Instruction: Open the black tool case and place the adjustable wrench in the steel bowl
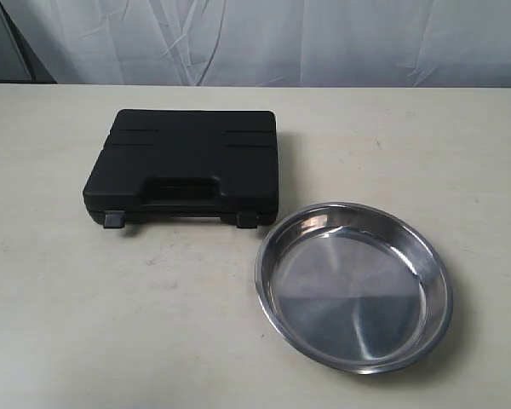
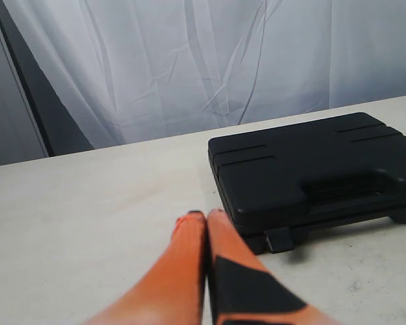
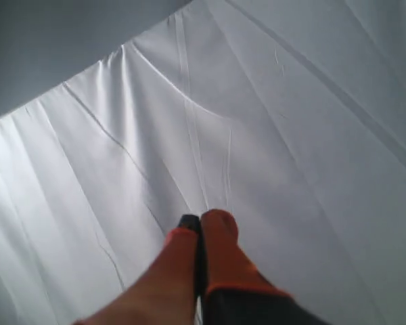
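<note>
Left tool [image 2: 204, 215] and right tool [image 3: 199, 222] are both pressed together, empty. Closed black tool case [image 1: 183, 166], at ten o'clock from the steel bowl [image 1: 353, 285], looks stiff and weighty; start at its front latches [image 1: 247, 219].

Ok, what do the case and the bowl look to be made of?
The black tool case looks like moulded plastic with a matte finish: dull black, grooved lid, no sharp reflections. The steel bowl looks like polished metal, probably stainless: mirror-bright, with reflections across its floor and a rolled rim.
</note>
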### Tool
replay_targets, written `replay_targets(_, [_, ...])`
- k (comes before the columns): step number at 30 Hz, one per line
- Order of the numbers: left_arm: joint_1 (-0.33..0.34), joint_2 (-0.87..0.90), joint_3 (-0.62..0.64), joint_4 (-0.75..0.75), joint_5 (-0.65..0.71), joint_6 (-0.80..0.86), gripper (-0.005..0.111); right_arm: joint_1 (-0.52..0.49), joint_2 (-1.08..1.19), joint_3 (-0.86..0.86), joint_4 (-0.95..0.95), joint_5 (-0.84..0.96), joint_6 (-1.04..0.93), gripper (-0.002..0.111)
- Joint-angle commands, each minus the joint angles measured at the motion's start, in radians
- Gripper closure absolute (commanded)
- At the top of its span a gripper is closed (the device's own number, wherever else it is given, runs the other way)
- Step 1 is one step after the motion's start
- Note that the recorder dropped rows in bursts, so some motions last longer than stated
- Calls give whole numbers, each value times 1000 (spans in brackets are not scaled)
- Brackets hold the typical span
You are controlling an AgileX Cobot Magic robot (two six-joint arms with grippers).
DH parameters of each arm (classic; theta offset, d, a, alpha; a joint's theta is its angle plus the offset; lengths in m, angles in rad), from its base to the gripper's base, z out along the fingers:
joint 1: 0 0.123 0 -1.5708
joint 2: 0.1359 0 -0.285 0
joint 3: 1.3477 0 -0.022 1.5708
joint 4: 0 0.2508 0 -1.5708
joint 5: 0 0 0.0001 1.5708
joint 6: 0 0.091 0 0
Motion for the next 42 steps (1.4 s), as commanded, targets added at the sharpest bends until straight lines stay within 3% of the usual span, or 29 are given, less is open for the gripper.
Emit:
replay_targets(1, [-4, 4, -2, -2, -6, -1, 106, -2, 354, -177, -160, 217, -27, 108])
replay_targets(3, [-4, 4, -2, -2, -6, -1, 106, 0, 571, -286, -201, 417, -86, 108])
replay_targets(4, [-4, 4, -2, -2, -6, -1, 106, 11, 783, -407, -196, 657, -182, 108])
replay_targets(6, [-4, 4, -2, -2, -6, -1, 106, 50, 1108, -592, -212, 887, -253, 108])
replay_targets(10, [-4, 4, -2, -2, -6, -1, 106, 193, 1588, -872, -379, 985, -257, 108])
replay_targets(13, [-4, 4, -2, -2, -6, -1, 106, 346, 1794, -1027, -471, 1004, -259, 108])
replay_targets(17, [-4, 4, -2, -2, -6, -1, 106, 567, 1922, -1163, -840, 1000, -245, 108])
replay_targets(19, [-4, 4, -2, -2, -6, -1, 106, 644, 1964, -1203, -1000, 963, -204, 101])
replay_targets(25, [-4, 4, -2, -2, -6, -1, 106, 677, 1993, -1213, -1026, 843, -179, 64])
replay_targets(27, [-4, 4, -2, -2, -6, -1, 106, 677, 2001, -1213, -1022, 826, -179, 58])
replay_targets(34, [-4, 4, -2, -2, -6, -1, 106, 677, 2044, -1213, -1031, 819, -184, 75])
replay_targets(39, [-4, 4, -2, -2, -6, -1, 106, 677, 2095, -1213, -1033, 815, -184, 64])
replay_targets(42, [-4, 4, -2, -2, -6, -1, 106, 677, 2110, -1213, -1036, 812, -184, 77])
